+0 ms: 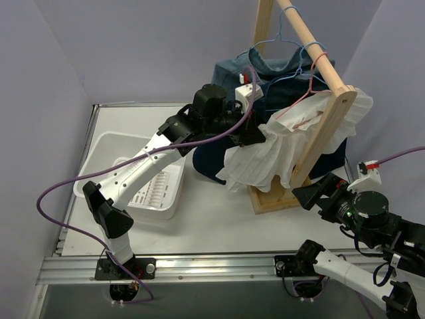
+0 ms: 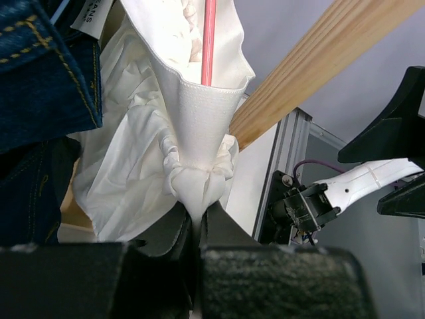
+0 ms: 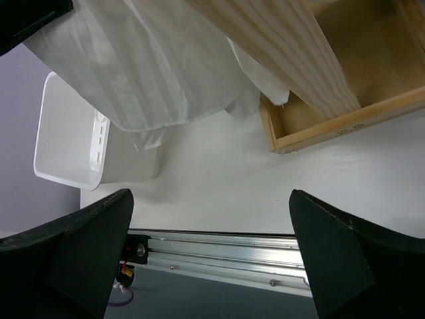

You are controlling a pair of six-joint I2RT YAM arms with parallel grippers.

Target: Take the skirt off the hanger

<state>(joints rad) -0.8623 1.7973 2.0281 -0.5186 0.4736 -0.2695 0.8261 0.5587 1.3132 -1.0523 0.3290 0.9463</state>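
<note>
A white, finely pleated thin-fabric skirt point(image 1: 279, 149) hangs on a thin pink-red wire hanger point(image 1: 312, 80), whose hook sits over the sloping top rail of a light wooden clothes rack point(image 1: 332, 126) standing toward the far right side of the white desk point(image 1: 219, 226). The skirt is draped across the rack's upright post and spills out to the left, its hem hanging above the rack's wooden base frame. In the left wrist view the pink wire point(image 2: 209, 40) runs down into the skirt's stitched top band, so the skirt point(image 2: 199, 119) is not yet off the hanger. The left gripper point(image 1: 255, 136) reaches in from the left at the height of the skirt's upper part and is clenched on a bunched, knotted-looking fold of the white fabric, which is pinched between its black fingers point(image 2: 219, 229). Just behind it on the same rail hangs a dark-blue denim garment point(image 1: 265, 73) on a light-blue wire hanger point(image 1: 282, 40). The right gripper point(image 1: 309, 194) hovers near the right edge of the desk, just beside the rack's base, with its jaws released wide and nothing between them; its wrist camera looks past the two black fingers point(image 3: 80, 246) at the skirt's hem point(image 3: 146, 66), the bare desk top and the corner of the wooden base. A white rectangular plastic bin point(image 1: 133, 173) with slotted walls rests near the left edge of the desk.
</note>
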